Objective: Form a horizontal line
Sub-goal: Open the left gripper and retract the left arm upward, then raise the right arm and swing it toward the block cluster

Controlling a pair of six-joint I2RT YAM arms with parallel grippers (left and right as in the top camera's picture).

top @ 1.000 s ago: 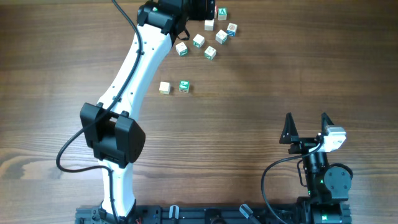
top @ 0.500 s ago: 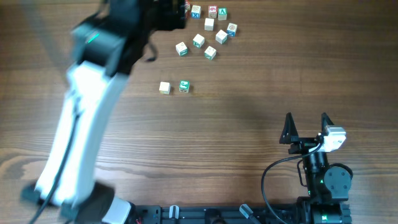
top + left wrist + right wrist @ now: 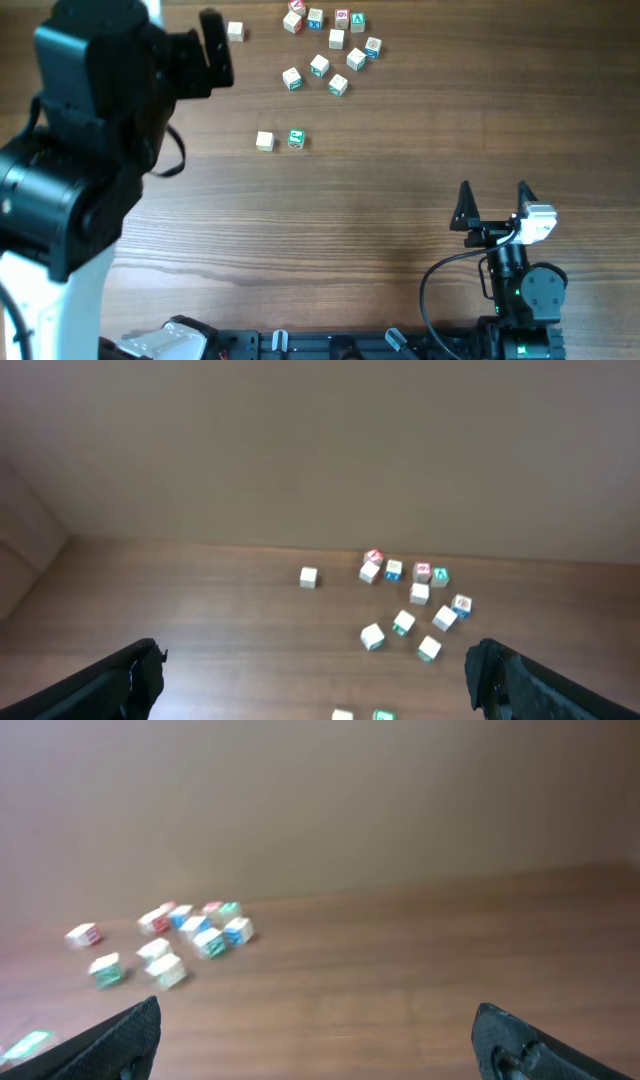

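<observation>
- L claw (image 3: 312,660) pulling up & back off cube cluster (image 3: 336,40); fingers wide, carrying nothing.
- Horizontal line (image 3: 294,139) sitting just ahead of the claw, nearer than the cluster: only 2 cubes, plain + green-marked, small gap.
- No 3rd cube coming over, so the line isn't growing; prob. needs another pick.
- R claw (image 3: 493,200) idling wide, well apart.

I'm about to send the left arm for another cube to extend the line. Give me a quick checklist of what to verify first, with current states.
1. Left gripper open and empty: ok.
2. Right gripper open, held up above the table and apart from all cubes: ok.
3. Three cubes lined up: not ok; only the plain cube and the green-marked cube are there.
4. Those two touching: not ok; the overhead view shows a gap.
5. Easy spare available: ok; the lone cube sits apart from the cluster.
6. Lone cube's marking: cannot tell.
</observation>
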